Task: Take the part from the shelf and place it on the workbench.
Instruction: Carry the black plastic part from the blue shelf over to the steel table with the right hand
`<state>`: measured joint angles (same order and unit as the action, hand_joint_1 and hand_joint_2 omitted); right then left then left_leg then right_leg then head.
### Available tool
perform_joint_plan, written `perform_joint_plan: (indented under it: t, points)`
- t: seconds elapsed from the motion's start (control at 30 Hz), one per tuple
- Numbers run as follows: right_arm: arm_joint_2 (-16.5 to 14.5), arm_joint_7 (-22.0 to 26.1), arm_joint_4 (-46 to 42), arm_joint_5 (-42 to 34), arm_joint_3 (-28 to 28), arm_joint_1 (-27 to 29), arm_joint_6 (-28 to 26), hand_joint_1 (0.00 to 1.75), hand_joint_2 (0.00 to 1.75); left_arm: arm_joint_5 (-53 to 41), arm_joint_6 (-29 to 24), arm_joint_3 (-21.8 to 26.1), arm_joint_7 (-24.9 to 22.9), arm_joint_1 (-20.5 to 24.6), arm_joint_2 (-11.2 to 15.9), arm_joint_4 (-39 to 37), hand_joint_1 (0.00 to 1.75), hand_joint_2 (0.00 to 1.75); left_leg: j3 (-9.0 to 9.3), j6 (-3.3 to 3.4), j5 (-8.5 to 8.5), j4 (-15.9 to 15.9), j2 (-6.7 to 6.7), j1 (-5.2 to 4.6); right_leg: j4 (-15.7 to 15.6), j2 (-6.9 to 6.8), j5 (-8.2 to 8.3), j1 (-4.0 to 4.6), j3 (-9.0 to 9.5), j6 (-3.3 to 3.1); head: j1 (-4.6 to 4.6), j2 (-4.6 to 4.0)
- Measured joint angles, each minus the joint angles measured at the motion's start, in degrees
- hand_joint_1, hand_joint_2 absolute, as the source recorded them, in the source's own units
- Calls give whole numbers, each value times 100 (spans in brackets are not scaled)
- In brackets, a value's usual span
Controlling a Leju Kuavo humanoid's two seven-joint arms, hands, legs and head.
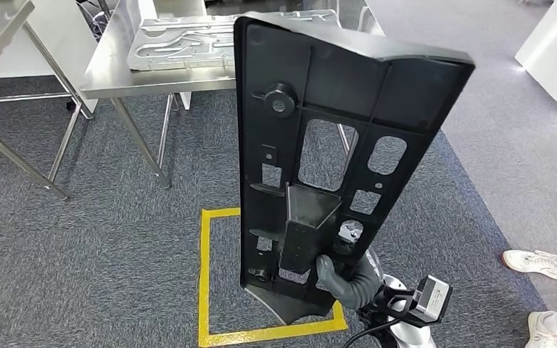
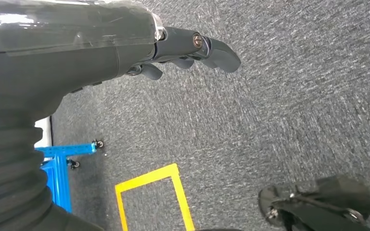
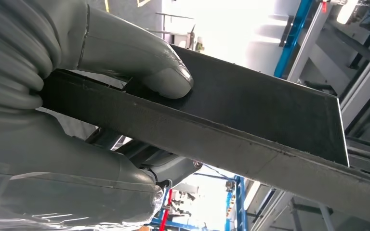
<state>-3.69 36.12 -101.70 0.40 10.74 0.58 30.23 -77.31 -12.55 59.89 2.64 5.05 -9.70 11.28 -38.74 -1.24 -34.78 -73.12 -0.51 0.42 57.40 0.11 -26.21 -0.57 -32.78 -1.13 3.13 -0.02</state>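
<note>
One large black plastic panel with cut-out holes (image 1: 319,145) stands upright at frame centre, its right edge clamped between the right hand's (image 1: 348,279) thumb and fingers. Upper left, a steel workbench (image 1: 109,76). The left hand (image 2: 188,50) holds nothing, fingers loosely curled over grey carpet (image 2: 294,96).

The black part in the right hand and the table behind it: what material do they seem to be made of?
The black part looks like moulded plastic with a semi-matte finish: cut-outs, ribs and a moulded box on its face. The right hand grips it near its lower end. The table looks like stainless steel: brushed, reflective top and thin bright legs.
</note>
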Motion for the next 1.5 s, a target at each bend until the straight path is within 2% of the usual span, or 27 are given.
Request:
perform_joint_plan:
  t: [0.03,0.07,0.13,0.2,0.3,0.37,0.43,0.5,0.53,0.57,0.63,0.7,0.73,0.87,0.93,1.0,1.03,1.07,1.1,1.13,1.2,1.23,1.3,1.37,1.4,1.43,1.5]
  points:
    - [0,-1,-1,1,-1,4,1,175,175,0,0,3,5,-4,0,0,0,175,-82,0,15,-132,0,1,2,13,-4,4,5,-2,0,0]
    - [-1,-1,-1,1,-1,6,1,175,175,-1,0,5,12,-8,0,0,0,175,-46,9,152,-15,1,1,4,29,-10,6,16,2,0,0]
    - [-4,-2,-4,2,-1,6,3,175,175,-2,0,8,25,-9,1,0,0,175,286,55,586,748,15,-1,7,59,-28,9,51,21,-1,0]
    - [-9,-3,-9,2,-1,5,4,175,175,-2,-1,8,31,-1,3,0,0,175,580,118,814,1399,44,-22,20,78,-49,25,58,65,-1,0]
    - [-11,-5,-20,5,1,6,4,175,175,-2,1,9,37,4,2,0,0,175,642,205,821,1547,58,-36,19,86,-58,28,47,157,0,0]
    - [-10,-5,-31,7,0,3,4,175,175,-2,1,10,39,2,-1,0,0,175,671,274,842,1590,43,-11,155,70,-155,25,3,216,-1,0]
    - [-9,-5,-40,10,-2,3,4,175,175,-2,1,9,43,6,-4,0,0,175,692,325,849,1616,29,3,720,50,-456,13,-263,259,-2,0]
    - [-9,-5,-44,15,-3,18,5,175,175,-2,1,9,45,5,-4,0,0,175,695,341,833,1613,24,2,1473,44,-742,-5,-673,291,-2,0]
    - [-9,-6,-44,18,-5,29,6,175,175,-2,1,9,46,2,-4,0,0,175,703,341,821,1612,23,2,1660,40,-749,-15,-796,302,-2,0]
    - [-9,-6,-44,19,-6,35,7,175,175,-2,1,10,47,1,-5,0,0,175,718,334,806,1610,24,2,1621,31,-637,-24,-806,307,-2,0]
    - [-9,-7,-49,22,-8,37,7,175,175,-2,1,10,49,0,-9,0,0,175,775,306,762,1605,25,4,931,-3,-195,-34,-504,292,-2,0]
    - [-10,-10,-55,26,-9,35,7,175,175,-2,1,10,50,3,-14,0,0,175,819,250,703,1592,26,-18,238,-39,48,-12,-175,251,-2,0]
    - [-11,-11,-58,27,-10,35,7,175,175,-2,1,10,50,4,-15,0,0,175,829,216,674,1590,23,-27,91,-45,55,3,-105,222,-1,0]
    - [-12,-17,-88,33,-14,41,11,175,175,-2,-3,10,45,19,-11,2,0,175,861,75,540,1497,-1,-17,24,-3,-30,-4,-18,78,-1,0]
    - [-21,-27,-113,38,-16,45,20,175,175,6,-9,10,44,22,-10,4,0,175,613,21,305,958,8,0,2,-2,-82,-17,68,11,-1,0]
    - [-31,-44,-116,43,-17,61,27,175,175,31,-15,12,43,12,-9,4,0,175,120,-8,41,137,10,8,3,2,-156,-3,139,-18,0,0]
    - [-31,-55,-116,47,-17,72,32,175,175,43,-19,13,42,2,-9,3,0,175,-79,-11,28,-125,10,9,4,11,-200,5,186,-21,0,0]
    - [-33,-62,-116,49,-18,83,38,175,175,52,-23,15,39,-10,-8,3,0,175,-168,-4,144,-155,11,9,5,23,-247,11,247,-18,0,0]
    - [-36,-66,-116,51,-19,88,44,175,175,56,-28,16,38,-19,-7,4,0,175,-147,15,375,44,12,7,5,36,-300,17,321,-11,0,0]
    - [-40,-68,-116,53,-20,91,49,175,175,56,-33,16,36,-27,-5,3,0,175,-36,49,679,426,16,1,3,45,-359,22,403,-2,0,0]
    - [-48,-68,-115,56,-22,89,54,175,175,57,-42,19,35,-37,0,3,0,175,229,135,1023,1116,28,-38,-6,55,-467,30,522,41,-1,0]
    - [-52,-67,-115,57,-23,90,55,175,175,57,-45,20,36,-34,2,3,0,175,313,174,1051,1306,31,-62,-21,56,-504,28,552,71,-1,0]
    - [-58,-62,-120,60,-26,96,57,175,175,56,-49,20,38,-29,3,4,0,175,401,242,949,1441,31,-82,3,60,-493,26,582,146,1,0]
    - [-61,-61,-139,60,-30,99,56,175,175,55,-48,21,41,-36,2,4,0,175,537,303,900,1541,36,-49,225,52,-414,25,516,208,-1,0]
    - [-60,-59,-151,59,-33,96,55,175,175,55,-48,21,43,-37,1,3,0,175,625,330,873,1592,38,-32,465,46,-394,23,377,233,-2,0]
    - [-60,-58,-159,57,-35,93,55,175,175,55,-48,21,46,-35,-1,3,0,175,704,348,846,1630,39,-20,755,40,-407,17,187,254,-3,0]
    - [-60,-58,-161,57,-39,107,56,175,175,54,-48,21,50,-28,-2,2,0,175,843,368,744,1661,43,-18,1405,29,-643,-3,-358,295,-6,0]
